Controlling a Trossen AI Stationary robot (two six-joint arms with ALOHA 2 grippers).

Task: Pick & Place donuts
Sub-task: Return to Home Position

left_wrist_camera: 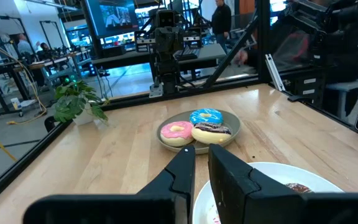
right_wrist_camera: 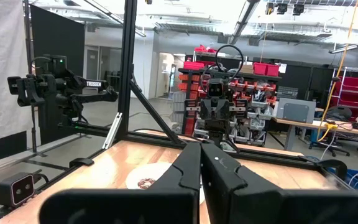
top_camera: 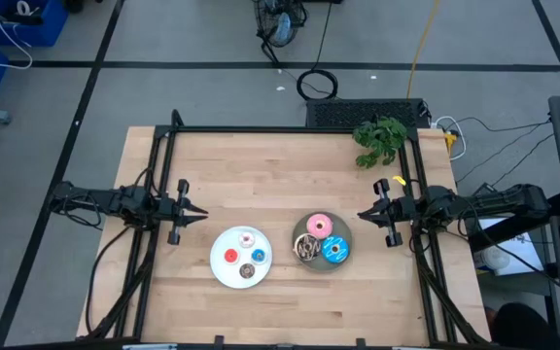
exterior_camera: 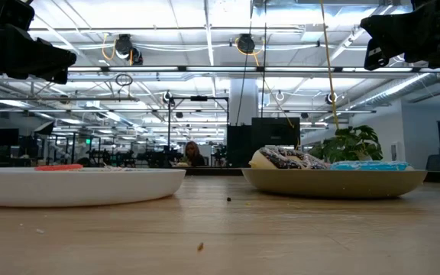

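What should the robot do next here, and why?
Probably just park: four tiny donuts lie on the white plate, three larger donuts on the grey plate, and the left gripper and right gripper hang empty at the sides of the table.

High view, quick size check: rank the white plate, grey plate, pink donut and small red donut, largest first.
1. White plate and grey plate: they look about alike, so I won't rank one above the other.
2. Pink donut, on the grey plate.
3. Red donut, on the white plate, clearly the smallest.
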